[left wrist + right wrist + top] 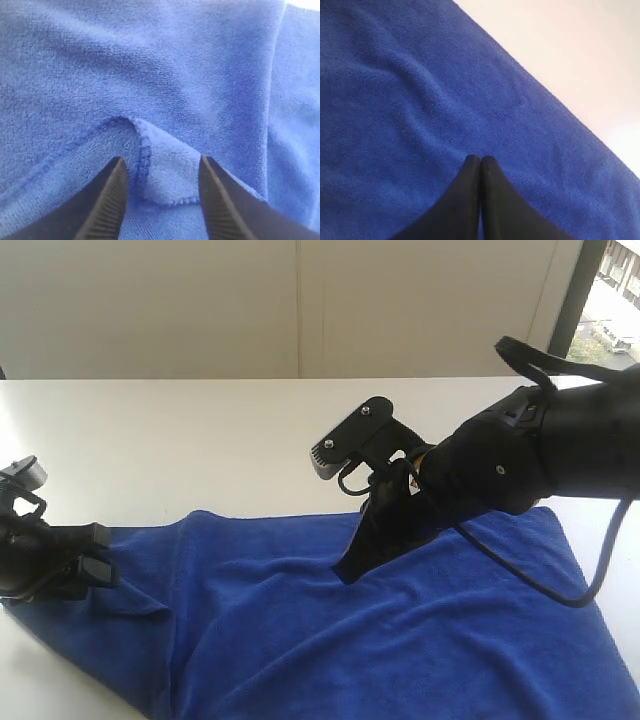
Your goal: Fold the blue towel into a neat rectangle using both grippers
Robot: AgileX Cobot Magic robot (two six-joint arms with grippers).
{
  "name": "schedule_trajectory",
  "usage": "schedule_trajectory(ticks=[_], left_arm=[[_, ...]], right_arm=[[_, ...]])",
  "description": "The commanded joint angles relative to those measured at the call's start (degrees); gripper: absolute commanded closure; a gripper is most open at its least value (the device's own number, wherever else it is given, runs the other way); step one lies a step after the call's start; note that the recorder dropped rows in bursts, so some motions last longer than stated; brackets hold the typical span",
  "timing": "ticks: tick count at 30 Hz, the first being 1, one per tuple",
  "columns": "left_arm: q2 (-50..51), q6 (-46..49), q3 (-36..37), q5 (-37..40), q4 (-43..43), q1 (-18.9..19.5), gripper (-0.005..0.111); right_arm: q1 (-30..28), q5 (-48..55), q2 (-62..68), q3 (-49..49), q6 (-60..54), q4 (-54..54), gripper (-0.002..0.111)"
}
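The blue towel (400,630) lies spread over the near part of the white table (200,440), rumpled with a fold ridge on its left side. My left gripper (95,565) sits low at the towel's left edge. In the left wrist view it (161,165) is open, jaws set on either side of a turned-up stitched corner (167,175) of the towel (150,65). My right gripper (345,570) points down onto the towel's middle. The right wrist view shows it (480,159) shut, tips pressed together well above the flat cloth (395,125) with nothing between them.
The white table extends bare behind the towel to a pale wall (300,300). A window (615,290) shows at the far right. A loose black cable (540,590) hangs from the right arm over the towel. The towel's right corner reaches the table's near right edge.
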Motion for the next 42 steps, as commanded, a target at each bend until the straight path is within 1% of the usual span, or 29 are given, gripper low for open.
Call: schedule_trajectory(ticks=[1, 4, 6, 8, 9, 11, 14, 17, 18, 23, 24, 25, 28, 29, 30, 31, 35, 40, 42], left_arm=[[-0.12, 0.54, 0.40, 1.30, -0.87, -0.19, 0.056], [1.84, 1.13, 0.40, 2.19, -1.35, -0.19, 0.056], [2.11, 3.76, 0.40, 2.31, -3.83, -0.19, 0.056], [2.11, 6.45, 0.40, 3.08, -6.57, -0.19, 0.065], [2.11, 6.80, 0.40, 3.21, -6.65, -0.19, 0.074], [2.11, 6.80, 0.40, 2.88, -6.65, -0.19, 0.086], [2.11, 6.80, 0.40, 2.87, -6.65, -0.19, 0.097], [2.11, 6.80, 0.40, 2.87, -6.65, -0.19, 0.105], [2.11, 6.80, 0.40, 2.87, -6.65, -0.19, 0.107], [-0.63, 4.98, 0.40, 4.97, -4.29, -0.19, 0.107], [-1.61, 3.42, 0.40, 5.38, -2.94, -0.19, 0.107], [-3.05, -0.44, 0.40, 5.79, -0.13, -0.09, 0.107], [-7.69, -12.90, 0.40, 8.27, 13.23, -0.09, 0.107], [-9.64, -19.21, 0.40, 10.75, 18.36, -0.09, 0.107], [-12.26, -25.98, 0.51, 14.85, 26.47, -0.09, 0.107], [-13.50, -29.09, 0.51, 17.34, 29.92, -0.09, 0.107], [-17.73, -36.50, 0.64, 24.37, 38.00, -0.09, 0.107], [-22.82, -42.52, 0.77, 29.10, 44.22, -0.09, 0.107], [-24.08, -43.55, 1.11, 31.06, 45.65, -0.09, 0.107]], right_arm=[[-0.19, -0.56, -0.55, 0.11, 0.32, 0.21, 0.108], [-0.19, -0.33, -0.55, 0.11, 0.29, 0.21, 0.108], [-0.19, -0.10, -0.55, 0.11, 0.29, 0.21, 0.108], [-0.19, -0.10, -0.55, 0.11, 0.29, 0.21, 0.108], [-0.19, -0.21, -0.55, 0.11, 0.29, 0.21, 0.108], [-0.19, -0.21, -0.55, 0.11, 0.29, 0.21, 0.108], [-0.19, -0.21, -0.55, 0.11, 0.29, 0.21, 0.108], [-0.19, -0.21, -0.55, 0.11, 0.29, 0.21, 0.108], [-0.19, -0.21, -0.55, 0.11, 0.29, 0.21, 0.108], [-0.19, -0.21, -0.55, 0.11, 0.29, 0.21, 0.108], [-0.19, -0.21, -0.55, 0.11, 0.29, 0.21, 0.108], [-0.19, -0.21, -0.55, 0.11, 0.29, 0.21, 0.108], [-0.19, -0.45, -0.55, 0.11, 0.29, 0.21, 0.108], [-0.19, -0.69, -0.55, 0.11, 0.29, 0.21, 0.108], [-0.19, -1.54, -0.55, 0.11, 0.29, 0.21, 0.108], [-0.19, -1.97, -0.55, 0.11, 0.29, 0.21, 0.108], [-0.19, -2.81, -0.55, 0.11, 0.83, 0.21, 0.108], [-0.19, -2.81, -0.55, 0.11, 0.94, 0.21, 0.108], [-0.19, -3.05, -0.55, 0.11, 0.94, 0.21, 0.108]])
